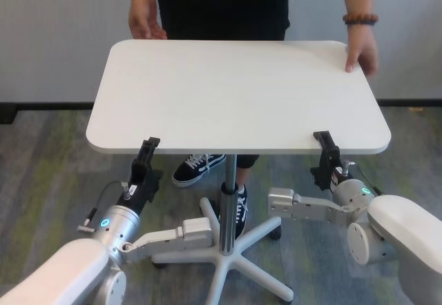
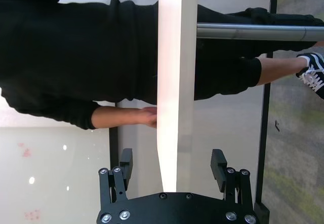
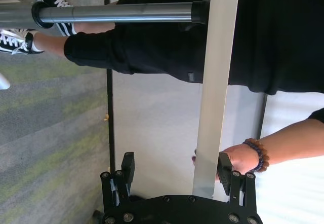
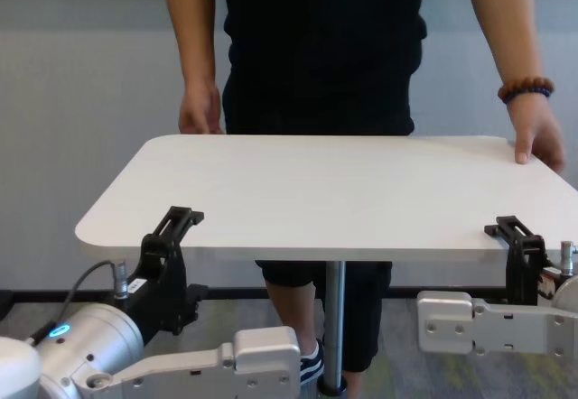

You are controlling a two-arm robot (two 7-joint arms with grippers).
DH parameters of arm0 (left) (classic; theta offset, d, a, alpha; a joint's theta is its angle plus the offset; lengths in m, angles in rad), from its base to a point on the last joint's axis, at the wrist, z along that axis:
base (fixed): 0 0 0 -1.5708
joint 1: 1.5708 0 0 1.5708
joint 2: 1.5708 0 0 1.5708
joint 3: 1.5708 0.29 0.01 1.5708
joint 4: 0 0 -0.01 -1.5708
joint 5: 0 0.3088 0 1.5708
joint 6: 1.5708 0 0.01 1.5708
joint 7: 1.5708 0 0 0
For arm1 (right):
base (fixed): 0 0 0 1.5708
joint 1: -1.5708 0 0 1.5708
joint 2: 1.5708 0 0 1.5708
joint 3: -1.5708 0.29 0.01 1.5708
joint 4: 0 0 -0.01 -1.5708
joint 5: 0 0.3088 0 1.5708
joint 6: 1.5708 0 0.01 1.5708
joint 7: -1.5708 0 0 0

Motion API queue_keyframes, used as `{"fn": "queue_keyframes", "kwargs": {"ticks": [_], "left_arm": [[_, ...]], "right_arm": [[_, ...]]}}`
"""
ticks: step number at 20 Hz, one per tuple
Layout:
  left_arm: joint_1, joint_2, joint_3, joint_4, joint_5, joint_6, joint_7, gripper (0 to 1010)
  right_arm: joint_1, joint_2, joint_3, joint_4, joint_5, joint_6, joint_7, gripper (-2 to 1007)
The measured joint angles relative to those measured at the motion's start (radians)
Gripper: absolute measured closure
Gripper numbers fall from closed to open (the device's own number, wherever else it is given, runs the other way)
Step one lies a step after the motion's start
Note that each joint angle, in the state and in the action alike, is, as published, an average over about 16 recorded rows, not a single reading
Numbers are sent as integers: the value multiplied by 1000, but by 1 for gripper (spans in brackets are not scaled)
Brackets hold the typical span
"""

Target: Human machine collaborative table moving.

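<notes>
The white table (image 1: 235, 91) stands on its silver pole (image 1: 228, 174) between me and the human (image 1: 221, 1) in black, who holds its two far corners; a beaded bracelet (image 1: 360, 19) is on one wrist. My left gripper (image 1: 147, 154) is open and straddles the near edge at the left, with a gap on both sides of the edge in the left wrist view (image 2: 172, 155). My right gripper (image 1: 326, 150) is open and straddles the near edge at the right; in the right wrist view (image 3: 176, 158) its upper finger (image 3: 224, 165) lies close against the tabletop.
The table's white star base (image 1: 235, 250) spreads on the grey-green carpet between my arms. The human's sneakers (image 1: 197, 167) stand just behind the pole. A grey wall with a dark baseboard (image 1: 41, 105) runs behind the human.
</notes>
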Motion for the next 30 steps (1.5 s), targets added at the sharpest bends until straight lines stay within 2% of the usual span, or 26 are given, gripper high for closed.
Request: {"fn": "queue_keyframes", "kwargs": {"ticks": [6,16,22,30], "left_arm": [[30,29,-15,-51,-5,2,-17,10],[105,103,-59,-170,-22,-12,-46,10],[146,141,-81,-229,-27,-24,-59,10],[189,175,-103,-296,-26,-27,-84,10]], "right_arm": [[-16,20,-20,-47,-12,-1,36,0],[-52,53,-50,-154,-38,14,107,0],[-74,69,-62,-209,-49,22,144,0],[-106,96,-70,-287,-55,23,188,0]]}}
